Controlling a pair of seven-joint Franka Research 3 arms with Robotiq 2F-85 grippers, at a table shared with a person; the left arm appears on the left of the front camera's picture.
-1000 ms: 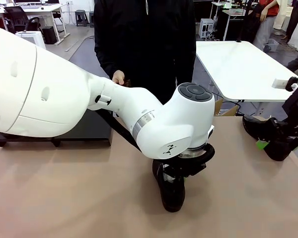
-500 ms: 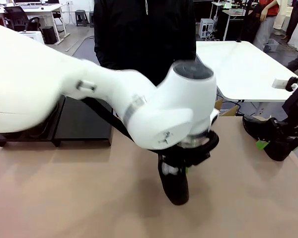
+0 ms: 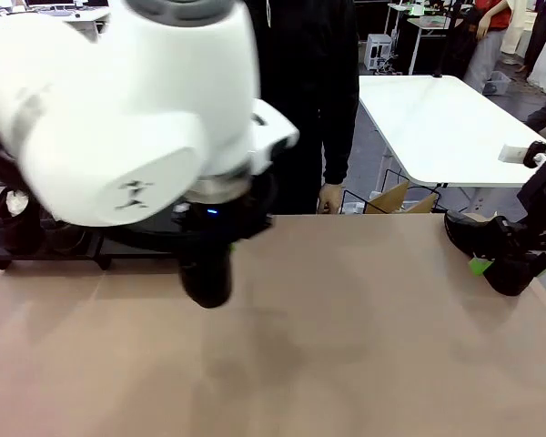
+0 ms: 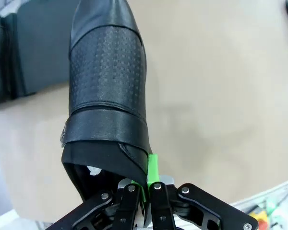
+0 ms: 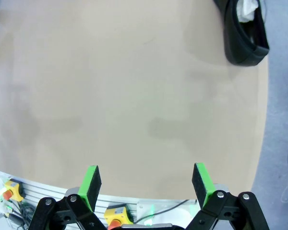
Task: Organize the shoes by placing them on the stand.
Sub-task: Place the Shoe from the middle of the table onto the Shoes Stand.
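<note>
The left gripper pinches a black shoe by its heel rim, aloft near the stand. That thin hold could slip. The right gripper hangs spread, empty.

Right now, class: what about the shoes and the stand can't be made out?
Front view: the blurred left arm hides most of the held shoe and the stand.
Right wrist view: another shoe is cut by the top edge.
</note>
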